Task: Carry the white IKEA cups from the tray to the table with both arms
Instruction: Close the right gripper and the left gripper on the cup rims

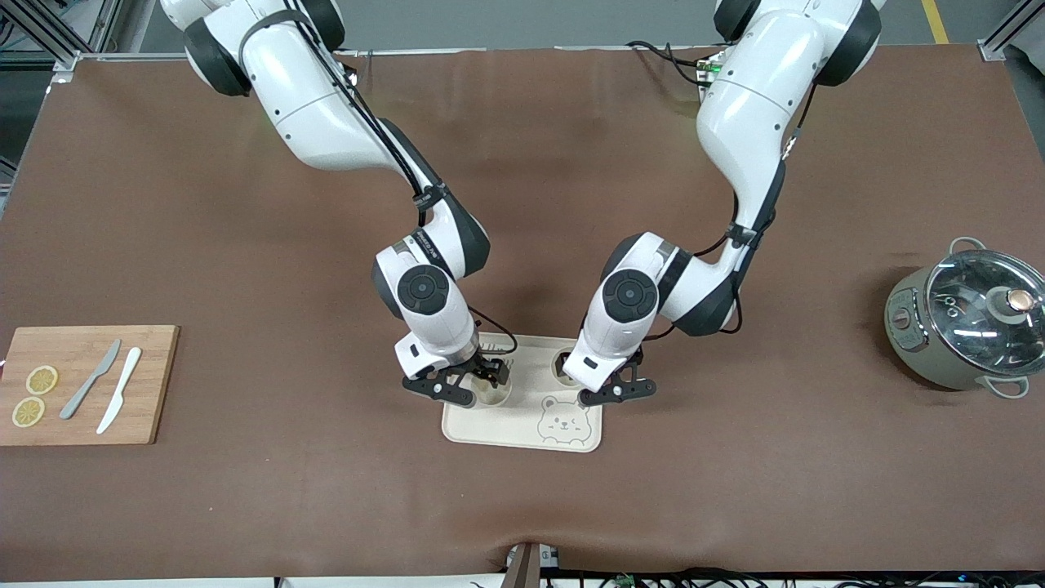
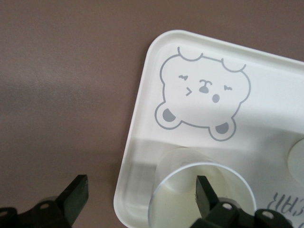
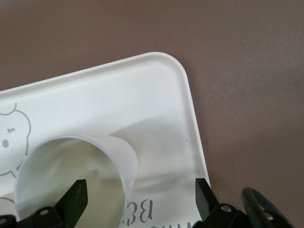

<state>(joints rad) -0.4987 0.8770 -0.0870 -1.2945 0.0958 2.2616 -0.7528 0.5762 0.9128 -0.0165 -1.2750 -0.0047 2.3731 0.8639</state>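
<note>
Both cups (image 1: 495, 390) stand on the bear-printed tray (image 1: 522, 431); left claw (image 1: 618, 392) and right claw (image 1: 465, 384) gape.

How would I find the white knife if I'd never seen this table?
Find the wooden cutting board at the right arm's end of the table. Two lemon slices lie on it beside two knives. The white knife is the one farther from the slices; its neighbour, the grey knife, is darker.
</note>
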